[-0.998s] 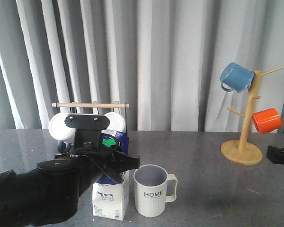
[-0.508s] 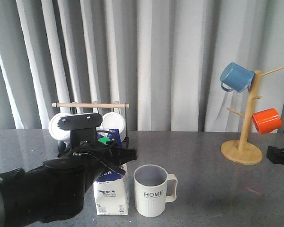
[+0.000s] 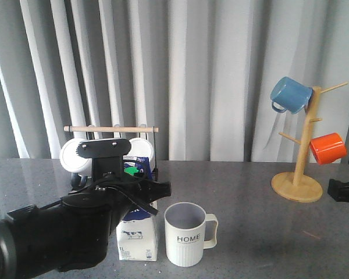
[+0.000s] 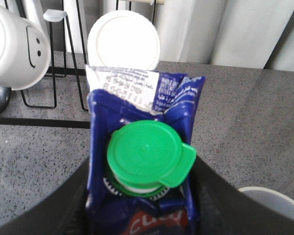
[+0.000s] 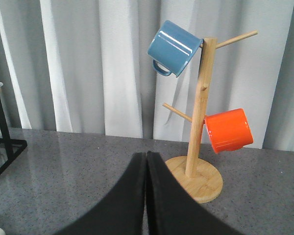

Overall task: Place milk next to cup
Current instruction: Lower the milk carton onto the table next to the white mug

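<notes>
milk (image 3: 138, 241) upright beside empty cup (image 3: 188, 234)

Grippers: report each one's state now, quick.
Left gripper: closed on the milk, fingers flanking the carton below its green cap.
Right gripper: closed, holding nothing, fingers pressed together.

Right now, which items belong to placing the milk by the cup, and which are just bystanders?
In the job: milk, held in the left claw; cup.

Bystanders: blue mug, orange mug, wooden mug tree, white mugs on wire rack, idle right claw.
</notes>
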`<state>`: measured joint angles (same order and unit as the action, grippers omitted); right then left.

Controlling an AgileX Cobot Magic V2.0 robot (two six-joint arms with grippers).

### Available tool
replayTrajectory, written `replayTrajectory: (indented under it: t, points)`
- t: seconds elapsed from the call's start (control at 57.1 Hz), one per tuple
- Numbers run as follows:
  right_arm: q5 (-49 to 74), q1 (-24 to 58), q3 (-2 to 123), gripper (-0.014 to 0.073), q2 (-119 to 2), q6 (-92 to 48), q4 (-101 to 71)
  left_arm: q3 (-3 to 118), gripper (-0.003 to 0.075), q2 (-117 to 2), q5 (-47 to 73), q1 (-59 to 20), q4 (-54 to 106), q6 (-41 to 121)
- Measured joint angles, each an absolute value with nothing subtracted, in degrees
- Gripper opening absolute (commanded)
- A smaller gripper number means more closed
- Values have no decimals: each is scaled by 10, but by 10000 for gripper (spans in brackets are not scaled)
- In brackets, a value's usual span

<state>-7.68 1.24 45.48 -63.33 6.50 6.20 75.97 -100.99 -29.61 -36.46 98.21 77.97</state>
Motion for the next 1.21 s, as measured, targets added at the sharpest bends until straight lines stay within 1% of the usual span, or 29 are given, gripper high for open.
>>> replayTrajectory:
  t: [0.613,0.736,0.858,1.086,1.208]
  points:
    - [-77,12,455,-8,-633,65,62,760,217,-1011,-294,-365,960,779]
    - [-77,12,455,-8,-633,65,62,760,227,-1011,-294,-365,958,779]
    - [-77,12,455,-8,-633,65,62,760,274,-1011,-294,-365,957,779]
    - [-77,12,455,-8,-633,65,62,760,418,-1011,-289,-365,957,779]
    - [-77,12,455,-8,-633,65,62,760,466,-1011,-286,-365,957,779]
